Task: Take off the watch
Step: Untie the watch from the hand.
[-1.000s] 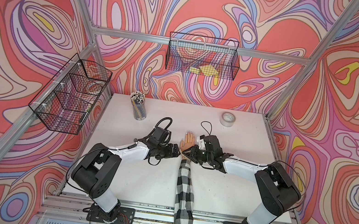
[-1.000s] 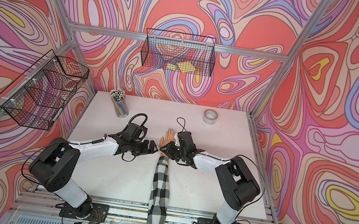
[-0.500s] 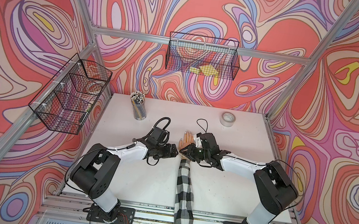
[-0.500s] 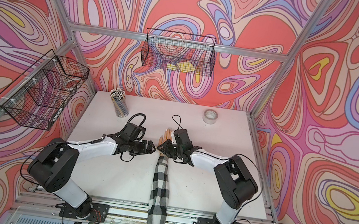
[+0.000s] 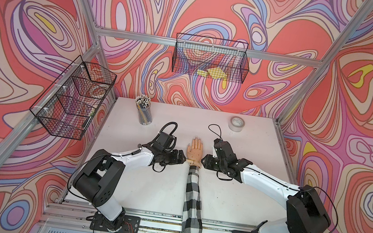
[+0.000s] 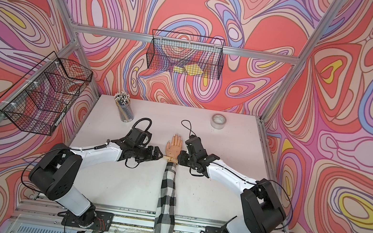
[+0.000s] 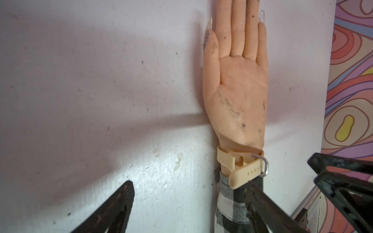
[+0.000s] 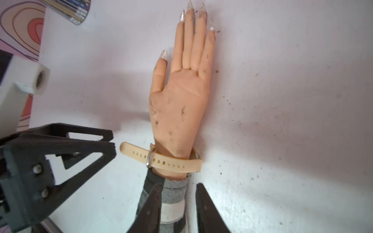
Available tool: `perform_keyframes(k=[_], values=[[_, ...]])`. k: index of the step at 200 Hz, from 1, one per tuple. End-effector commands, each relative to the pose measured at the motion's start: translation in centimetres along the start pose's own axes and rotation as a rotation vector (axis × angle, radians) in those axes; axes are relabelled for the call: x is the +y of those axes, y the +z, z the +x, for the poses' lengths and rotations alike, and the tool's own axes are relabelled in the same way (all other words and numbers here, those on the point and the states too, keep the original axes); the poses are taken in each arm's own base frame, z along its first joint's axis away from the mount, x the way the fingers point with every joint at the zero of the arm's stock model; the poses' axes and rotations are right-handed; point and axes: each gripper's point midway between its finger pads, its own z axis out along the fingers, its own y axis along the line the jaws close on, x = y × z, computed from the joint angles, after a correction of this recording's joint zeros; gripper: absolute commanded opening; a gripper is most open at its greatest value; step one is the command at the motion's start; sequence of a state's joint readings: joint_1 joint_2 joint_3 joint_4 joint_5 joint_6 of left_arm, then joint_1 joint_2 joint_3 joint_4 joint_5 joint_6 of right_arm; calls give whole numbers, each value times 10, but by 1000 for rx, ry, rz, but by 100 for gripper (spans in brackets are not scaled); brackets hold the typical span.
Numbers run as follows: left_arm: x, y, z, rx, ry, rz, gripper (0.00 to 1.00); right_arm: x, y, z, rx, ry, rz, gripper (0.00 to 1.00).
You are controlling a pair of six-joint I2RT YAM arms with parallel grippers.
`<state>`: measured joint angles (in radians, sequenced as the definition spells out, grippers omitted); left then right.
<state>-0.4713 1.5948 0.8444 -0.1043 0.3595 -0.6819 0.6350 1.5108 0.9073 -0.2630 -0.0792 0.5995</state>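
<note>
The watch [image 7: 243, 169] is being worn around the wrist of the mannequin hand [image 7: 238, 90], just ahead of one jaw; the jaws of the left gripper [image 7: 189, 184] are being held wide apart above the table [image 7: 80, 80].

Swirly walls [image 5: 19, 22] (red, purple); white table [image 5: 157, 188]

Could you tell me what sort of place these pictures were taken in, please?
Probably a robot test booth rather than a home: a left arm and right arm mounted beside a white table, swirly patterned walls on an aluminium frame, and a dummy hand wearing a watch.
</note>
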Motion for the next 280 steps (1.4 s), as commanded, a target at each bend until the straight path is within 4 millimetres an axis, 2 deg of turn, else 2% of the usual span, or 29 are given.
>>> perform_keyframes(k=[1,36,83,125,159,224,280], values=[[-6,-1,-8,-16,7,9,87,-5,7,6,8,-91,53,33],[-10,-4,-12,-20,11,12,87,8,20,13,38,-164,67,40],[-16,-7,-16,-22,12,24,87,16,33,14,59,-229,99,40],[-16,-5,-14,-12,6,27,87,14,45,13,69,-249,117,39],[-17,-4,-14,-3,2,33,87,13,50,15,73,-259,116,32],[-25,1,-13,12,2,44,87,19,48,15,74,-267,81,8],[-29,19,-2,43,23,17,87,20,46,17,71,-253,71,7]])
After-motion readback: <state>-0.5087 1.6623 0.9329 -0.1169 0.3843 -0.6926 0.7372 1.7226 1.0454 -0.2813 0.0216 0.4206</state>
